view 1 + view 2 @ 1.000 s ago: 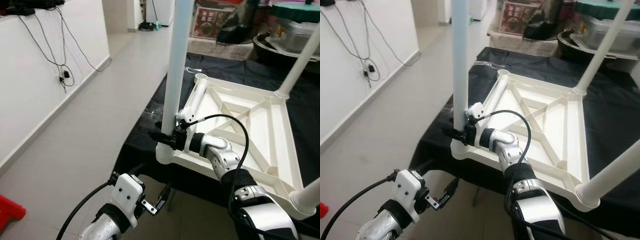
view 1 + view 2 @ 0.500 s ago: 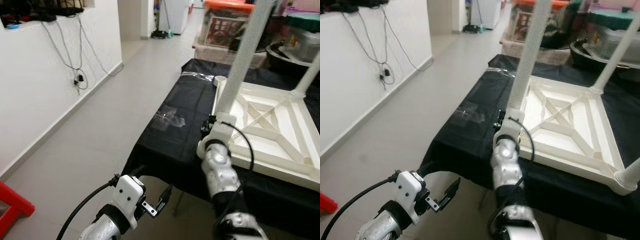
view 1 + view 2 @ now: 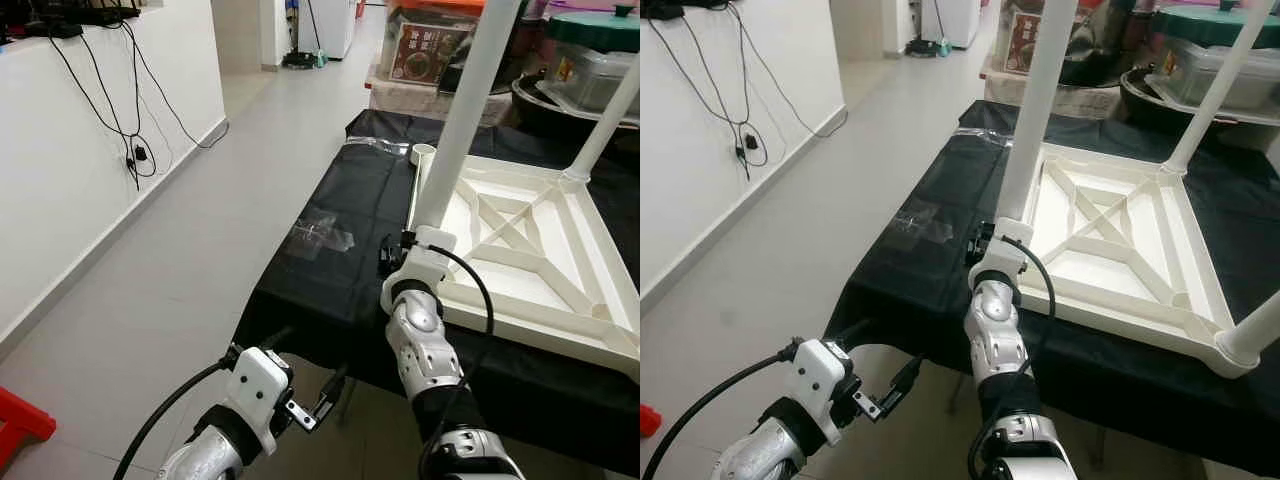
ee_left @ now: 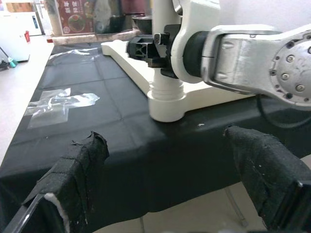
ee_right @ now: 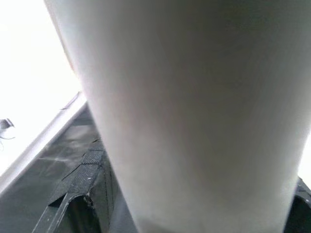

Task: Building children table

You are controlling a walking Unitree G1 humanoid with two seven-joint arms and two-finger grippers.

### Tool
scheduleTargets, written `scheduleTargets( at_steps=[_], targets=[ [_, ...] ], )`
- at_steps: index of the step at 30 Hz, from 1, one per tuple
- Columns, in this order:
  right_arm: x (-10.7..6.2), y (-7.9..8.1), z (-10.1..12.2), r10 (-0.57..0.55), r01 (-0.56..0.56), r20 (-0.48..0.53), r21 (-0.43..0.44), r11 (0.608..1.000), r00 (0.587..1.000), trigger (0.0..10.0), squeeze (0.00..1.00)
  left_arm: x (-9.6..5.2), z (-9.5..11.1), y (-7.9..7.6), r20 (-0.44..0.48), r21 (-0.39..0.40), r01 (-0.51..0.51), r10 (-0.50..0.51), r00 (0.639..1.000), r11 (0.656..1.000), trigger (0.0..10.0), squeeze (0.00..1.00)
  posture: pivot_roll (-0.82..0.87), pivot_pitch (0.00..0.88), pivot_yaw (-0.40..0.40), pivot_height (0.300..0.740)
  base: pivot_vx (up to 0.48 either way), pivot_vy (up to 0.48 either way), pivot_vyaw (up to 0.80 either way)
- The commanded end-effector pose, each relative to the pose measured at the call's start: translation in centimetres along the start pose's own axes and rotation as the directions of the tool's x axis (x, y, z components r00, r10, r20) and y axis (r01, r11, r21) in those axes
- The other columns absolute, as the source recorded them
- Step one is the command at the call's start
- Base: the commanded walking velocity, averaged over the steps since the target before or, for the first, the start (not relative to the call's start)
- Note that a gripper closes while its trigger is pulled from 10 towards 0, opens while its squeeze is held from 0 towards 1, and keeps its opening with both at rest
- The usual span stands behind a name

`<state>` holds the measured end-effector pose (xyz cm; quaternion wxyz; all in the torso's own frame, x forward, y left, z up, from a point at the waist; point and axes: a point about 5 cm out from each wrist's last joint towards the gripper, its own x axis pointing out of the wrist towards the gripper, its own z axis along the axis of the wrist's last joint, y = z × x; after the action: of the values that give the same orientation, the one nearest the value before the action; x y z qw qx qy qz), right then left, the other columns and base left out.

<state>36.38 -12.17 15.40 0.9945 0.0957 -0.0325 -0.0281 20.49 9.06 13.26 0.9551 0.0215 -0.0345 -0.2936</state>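
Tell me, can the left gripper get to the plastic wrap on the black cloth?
Probably yes. The left gripper hangs open just off the cloth's near edge, and the plastic wrap lies just beyond with nothing between. The right gripper is off to the side at the leg.

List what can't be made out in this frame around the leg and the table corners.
- Top of the near table leg: cut off by the upper edge of both eye views.
- Right gripper grip on that leg: the right wrist view sits too close, blurred; its wrist housing covers it in the eye views.
- Near-right leg: cut off by the frame edge.
- Left gripper: open, clear of the upturned tabletop.
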Motion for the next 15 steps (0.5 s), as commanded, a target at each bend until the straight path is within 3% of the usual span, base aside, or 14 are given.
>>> scheduleTargets(
  at_steps=[1,3,4,5,8,10,11,12,13,15],
  targets=[
    [0.0,0.7,0.0,0.077,-0.077,0.006,0.011,0.997,0.997,10.0,0.0,-0.1,-0.5,-0.1,-0.019,-0.005,-0.003,0.003,1.0,1.0,10.0,0.0,0.09,0.079,-0.062,0.74,0.0,0.0,0.0],
    [0.4,0.6,0.5,0.401,-0.401,-0.031,0.014,0.916,0.916,10.0,0.0,-0.1,-0.5,-0.1,-0.018,-0.007,-0.002,0.002,1.0,1.0,10.0,0.0,0.09,0.079,-0.059,0.74,0.0,0.0,0.0],
    [0.4,0.5,0.5,0.484,-0.484,-0.048,0.019,0.875,0.874,10.0,0.0,0.0,-0.5,-0.1,-0.018,-0.007,-0.001,0.001,1.0,1.0,10.0,0.0,0.09,0.078,-0.06,0.74,0.0,0.0,0.0],
    [0.4,0.5,0.5,0.484,-0.484,-0.048,0.019,0.875,0.874,10.0,0.0,0.0,-0.5,-0.1,-0.018,-0.007,-0.001,0.001,1.0,1.0,10.0,0.0,0.09,0.078,-0.06,0.74,0.0,0.0,0.0],
    [0.0,0.0,0.5,0.733,-0.735,-0.156,0.055,0.676,0.663,10.0,0.0,0.0,-0.4,-0.1,-0.016,-0.006,-0.001,0.001,1.0,1.0,10.0,0.0,0.1,0.08,-0.064,0.74,0.0,0.0,0.0],
    [0.0,0.0,0.5,0.733,-0.735,-0.156,0.055,0.676,0.663,10.0,0.0,0.0,-0.4,-0.1,-0.016,-0.006,-0.001,0.001,1.0,1.0,10.0,0.0,0.1,0.08,-0.064,0.74,0.0,0.0,0.0],
    [-0.1,0.0,0.6,0.777,-0.779,-0.175,0.07,0.623,0.605,10.0,0.0,0.0,-0.4,0.0,-0.016,-0.006,-0.002,0.002,1.0,1.0,10.0,0.0,0.1,0.081,-0.063,0.74,0.0,0.0,0.0],
    [-0.3,0.3,0.7,0.834,-0.84,-0.201,0.08,0.537,0.514,10.0,0.0,-0.1,-0.4,0.0,-0.016,-0.005,-0.004,0.004,1.0,1.0,10.0,0.0,0.1,0.081,-0.06,0.74,0.0,0.0,0.0],
    [-0.3,0.3,0.7,0.834,-0.84,-0.201,0.08,0.537,0.514,10.0,0.0,-0.1,-0.4,0.0,-0.016,-0.005,-0.004,0.004,1.0,1.0,10.0,0.0,0.1,0.081,-0.06,0.74,0.0,0.0,0.0],
    [-0.6,0.7,0.8,0.894,-0.904,-0.229,0.099,0.416,0.386,10.0,0.0,-0.1,-0.4,0.0,-0.016,-0.005,-0.006,0.006,1.0,1.0,10.0,0.0,0.1,0.082,-0.059,0.74,0.0,0.0,0.0]
  ],
)
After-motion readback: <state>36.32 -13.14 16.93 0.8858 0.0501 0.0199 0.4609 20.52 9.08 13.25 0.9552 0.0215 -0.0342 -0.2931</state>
